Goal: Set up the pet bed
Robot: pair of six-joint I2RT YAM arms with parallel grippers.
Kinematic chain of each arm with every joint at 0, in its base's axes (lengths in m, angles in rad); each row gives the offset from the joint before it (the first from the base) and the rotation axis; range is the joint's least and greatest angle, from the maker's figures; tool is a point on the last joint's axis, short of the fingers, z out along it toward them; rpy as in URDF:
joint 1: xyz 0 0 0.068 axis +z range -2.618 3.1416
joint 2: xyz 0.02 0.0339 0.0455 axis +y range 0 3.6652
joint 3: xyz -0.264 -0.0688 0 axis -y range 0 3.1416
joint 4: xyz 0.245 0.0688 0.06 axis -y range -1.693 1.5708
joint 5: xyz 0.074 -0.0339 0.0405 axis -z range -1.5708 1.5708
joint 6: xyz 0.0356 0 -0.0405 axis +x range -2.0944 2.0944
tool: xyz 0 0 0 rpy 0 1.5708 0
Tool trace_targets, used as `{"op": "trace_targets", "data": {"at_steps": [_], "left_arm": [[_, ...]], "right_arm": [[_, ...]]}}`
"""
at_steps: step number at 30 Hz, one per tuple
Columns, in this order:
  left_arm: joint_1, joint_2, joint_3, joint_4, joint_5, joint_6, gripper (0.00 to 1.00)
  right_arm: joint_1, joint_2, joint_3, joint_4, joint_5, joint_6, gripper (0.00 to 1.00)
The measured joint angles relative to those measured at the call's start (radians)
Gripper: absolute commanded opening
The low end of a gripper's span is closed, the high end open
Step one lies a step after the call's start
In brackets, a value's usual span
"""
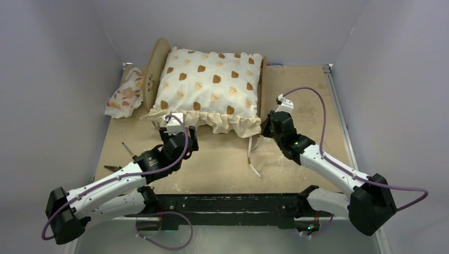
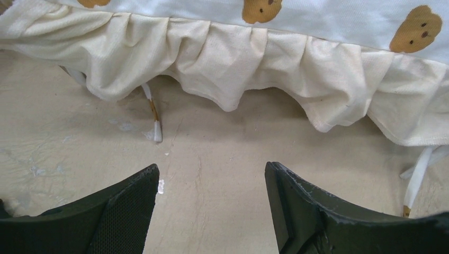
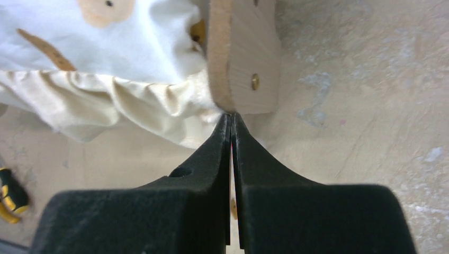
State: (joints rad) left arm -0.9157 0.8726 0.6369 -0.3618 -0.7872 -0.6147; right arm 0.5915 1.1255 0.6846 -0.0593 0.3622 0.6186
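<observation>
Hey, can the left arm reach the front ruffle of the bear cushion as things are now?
Probably yes. The left gripper is open and faces the ruffle head-on, with only bare table between them. Nothing seems to block the way.

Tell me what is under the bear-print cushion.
The pet bed: its headboard shows left of the bear-print cushion, and a wooden end board on the right. From beneath the ruffle, white ties trail out. The bed's base and rails are covered.

Both arms (image 1: 334, 165) were white with black joints (image 1: 370, 203) and purple cables (image 1: 306, 88). The left pincer (image 2: 212, 165) was black.
</observation>
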Motion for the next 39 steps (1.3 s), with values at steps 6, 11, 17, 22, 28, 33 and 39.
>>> {"op": "trace_targets", "data": {"at_steps": [6, 11, 17, 22, 28, 33, 39], "left_arm": [[0.0, 0.005, 0.0, -0.029, -0.032, -0.043, 0.76], [0.002, 0.023, -0.001, -0.031, -0.047, -0.082, 0.8], [0.042, 0.067, -0.014, -0.019, -0.032, -0.1, 0.8], [0.093, 0.106, -0.014, 0.038, 0.023, -0.096, 0.8], [0.179, 0.179, -0.013, 0.131, 0.176, -0.081, 0.8], [0.234, 0.24, 0.006, 0.202, 0.314, -0.079, 0.79], [0.254, 0.342, 0.074, 0.284, 0.43, -0.076, 0.74]], "right_arm": [[-0.087, -0.001, -0.081, 0.027, -0.051, -0.065, 0.0], [-0.108, 0.001, -0.098, 0.033, -0.039, -0.092, 0.0], [-0.108, -0.008, -0.098, 0.012, -0.045, -0.095, 0.26], [-0.108, -0.12, -0.092, -0.024, -0.097, -0.124, 0.39], [-0.108, -0.145, -0.064, -0.018, -0.179, -0.152, 0.4], [-0.108, -0.087, -0.064, 0.0, -0.227, -0.153, 0.4], [-0.109, -0.049, -0.072, 0.006, -0.173, -0.138, 0.39]]}}
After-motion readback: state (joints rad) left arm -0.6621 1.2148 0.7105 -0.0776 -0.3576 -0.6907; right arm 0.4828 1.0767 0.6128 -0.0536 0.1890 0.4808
